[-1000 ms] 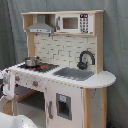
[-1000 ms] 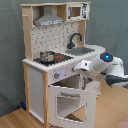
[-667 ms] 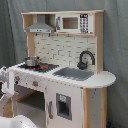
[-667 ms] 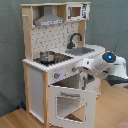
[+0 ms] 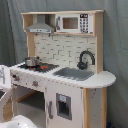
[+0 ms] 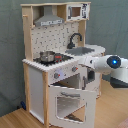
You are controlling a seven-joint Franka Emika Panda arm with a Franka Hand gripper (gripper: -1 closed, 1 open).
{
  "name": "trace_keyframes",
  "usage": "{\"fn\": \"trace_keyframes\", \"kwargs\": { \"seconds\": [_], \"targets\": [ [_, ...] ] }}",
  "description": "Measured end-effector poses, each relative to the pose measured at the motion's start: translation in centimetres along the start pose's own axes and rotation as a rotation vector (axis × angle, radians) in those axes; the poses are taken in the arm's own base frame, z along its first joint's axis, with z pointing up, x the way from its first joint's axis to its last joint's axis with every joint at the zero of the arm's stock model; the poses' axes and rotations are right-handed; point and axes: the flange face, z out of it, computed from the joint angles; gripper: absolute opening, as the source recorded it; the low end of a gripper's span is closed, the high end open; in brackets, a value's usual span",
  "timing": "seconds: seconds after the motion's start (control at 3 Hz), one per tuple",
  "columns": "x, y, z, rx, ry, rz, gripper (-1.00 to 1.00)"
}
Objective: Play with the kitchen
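The fingers of the Panda arm (image 6: pixel 102 64) cannot be made out in either exterior view, so whether they are released, clenched or grasping something cannot be told; only the white, rounded arm with its blue-lit joint shows, reaching in from the second exterior view's right toward the front of the kitchen (image 6: pixel 55 60), close to the row of knobs (image 6: pixel 64 73). The kitchen stands on a wooden floor (image 6: pixel 15 119) before a grey-green curtain (image 5: pixel 114 45) (it fills most of both exterior views), its oven door (image 6: pixel 70 104) hanging open and tilted outward below the stove. The risk from here, as a judgement: the arm sits just above that open door, and a downward or sweeping move could catch the door's top edge and strain its hinge, or nudge the small pot (image 5: pixel 32 61) off the stove (image 5: pixel 37 66). The unit looks like painted white panels framed in pale wood, with smooth flat faces and a rounded counter end. The sink (image 5: pixel 74 74) is a shallow grey rectangle, the faucet (image 5: pixel 85 59) a black curved hook, the pot shiny metal. A tiled-pattern backsplash (image 5: pixel 62 50) runs behind, beneath a grey hood (image 5: pixel 41 26) and a toy microwave (image 5: pixel 72 23) with a windowed front.
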Motion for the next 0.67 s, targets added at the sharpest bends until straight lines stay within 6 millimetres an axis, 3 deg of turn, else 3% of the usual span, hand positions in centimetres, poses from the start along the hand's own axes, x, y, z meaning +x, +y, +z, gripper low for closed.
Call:
{"fn": "trace_keyframes", "kwargs": {
  "seconds": [0.67],
  "targets": [
    [0.9, -0.9, -3.1, -0.276, -0.102, -0.090, 1.00]
  ]
}}
